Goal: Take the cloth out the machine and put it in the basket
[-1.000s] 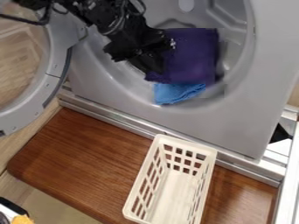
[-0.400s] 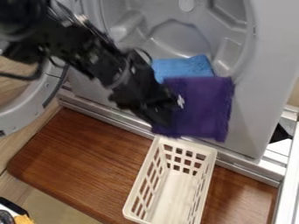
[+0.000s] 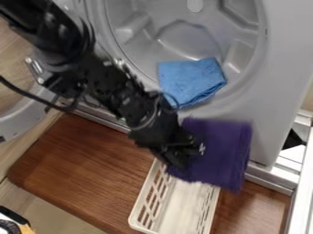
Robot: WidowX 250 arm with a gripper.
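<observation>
My gripper (image 3: 183, 157) hangs over the far end of the basket, shut on a purple cloth (image 3: 218, 151). The cloth spreads out to the right of the gripper, outside the machine, and covers the basket's far rim. Below it the white plastic basket (image 3: 181, 208) lies on the brown wooden board, with its near part in sight. A blue cloth (image 3: 191, 80) rests at the lower lip of the grey machine's round opening (image 3: 183, 39).
The machine's round door (image 3: 24, 123) stands open at the left, partly behind the arm. A metal rail (image 3: 269, 176) runs along the machine's foot. At the lower left corner lies a dark and orange object (image 3: 24, 228) on a white one.
The gripper has carried the purple cloth down out of the machine's opening to above the basket. More of the blue cloth shows, and it lies where it lay at first.
</observation>
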